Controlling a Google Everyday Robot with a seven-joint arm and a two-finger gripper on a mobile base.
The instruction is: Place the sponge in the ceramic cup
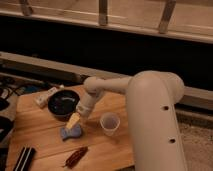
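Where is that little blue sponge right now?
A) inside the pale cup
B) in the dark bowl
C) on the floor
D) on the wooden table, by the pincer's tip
D: the sponge lies flat on the wooden table, just under the pincer, beside the ceramic cup and not in it.

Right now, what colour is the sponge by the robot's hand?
Blue, clearest in the camera view: the sponge lies on the wooden table, the hand close above it.

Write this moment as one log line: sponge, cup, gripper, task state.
sponge: on table, apart from ceramic cup | ceramic cup: upright, no sponge inside | gripper: low at sponge, contact unclear | task: not done
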